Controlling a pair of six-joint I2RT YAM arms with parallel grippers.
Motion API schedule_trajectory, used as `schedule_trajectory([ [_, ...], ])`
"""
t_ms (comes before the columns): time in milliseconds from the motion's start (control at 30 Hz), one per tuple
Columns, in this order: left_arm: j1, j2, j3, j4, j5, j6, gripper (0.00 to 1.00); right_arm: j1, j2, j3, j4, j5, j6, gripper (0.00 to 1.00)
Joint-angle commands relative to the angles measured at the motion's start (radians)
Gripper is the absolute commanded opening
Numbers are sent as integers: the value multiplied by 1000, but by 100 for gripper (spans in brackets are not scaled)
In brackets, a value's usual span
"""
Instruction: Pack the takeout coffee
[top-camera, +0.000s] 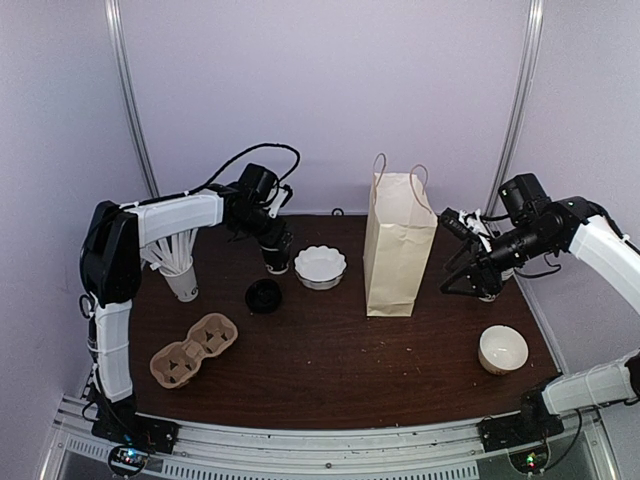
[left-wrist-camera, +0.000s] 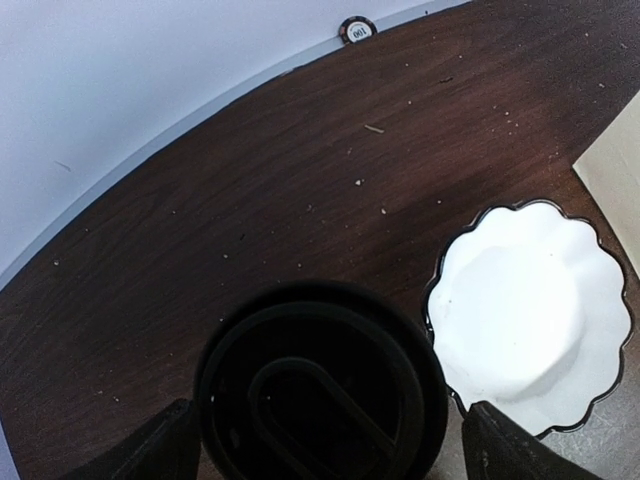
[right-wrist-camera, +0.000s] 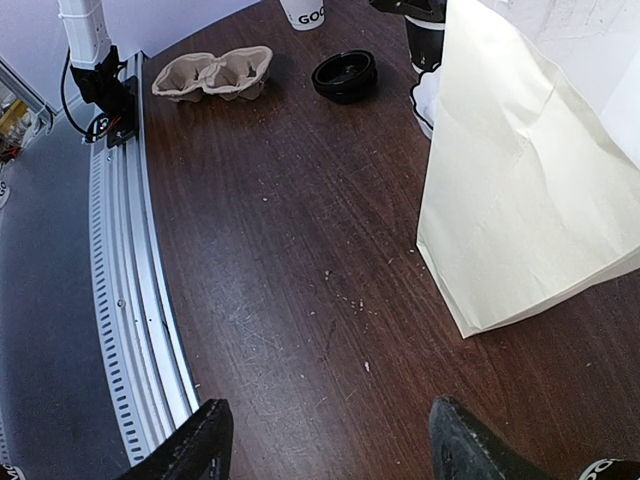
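The takeout coffee (top-camera: 278, 263) stands upright at the back left of the table, just left of a white scalloped bowl (top-camera: 320, 266). In the left wrist view its round black lid (left-wrist-camera: 320, 385) fills the space between my fingers. My left gripper (top-camera: 275, 247) (left-wrist-camera: 325, 445) hangs right over it, open, a finger on each side of the lid and a thin gap at each. The cup's side is hidden under the lid there. My right gripper (top-camera: 462, 280) (right-wrist-camera: 335, 440) hovers open and empty just right of the upright paper bag (top-camera: 397, 245) (right-wrist-camera: 530, 170).
A loose black lid (top-camera: 263, 295) (right-wrist-camera: 345, 75) lies in front of the coffee. A white cup of straws (top-camera: 180, 275) stands at the far left, with a cardboard cup carrier (top-camera: 193, 350) (right-wrist-camera: 212, 75) in front of it. A cream bowl (top-camera: 503, 348) sits front right.
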Motion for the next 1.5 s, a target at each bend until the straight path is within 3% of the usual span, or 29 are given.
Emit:
schedule_trajectory([
  [0, 0, -25, 1, 46, 8, -21, 97, -7, 10, 26, -10, 2, -5, 71],
  [267, 0, -75, 10, 24, 4, -10, 98, -6, 44, 220, -132, 21, -19, 71],
  [467, -8, -142, 35, -19, -8, 17, 98, -6, 125, 432, -120, 195, 76, 70],
  [633, -30, -192, 29, -38, -53, 30, 97, -6, 251, 532, -40, 362, 207, 71],
  [933, -114, -319, -72, -57, -67, 17, 98, 2, 525, 800, -113, 433, 345, 75],
  [1233, -157, -368, -146, -58, -85, 13, 97, 22, 608, 866, -114, 514, 418, 71],
  [1467, -182, -381, -143, -58, -92, 23, 97, 111, 521, 807, -109, 598, 402, 78],
])
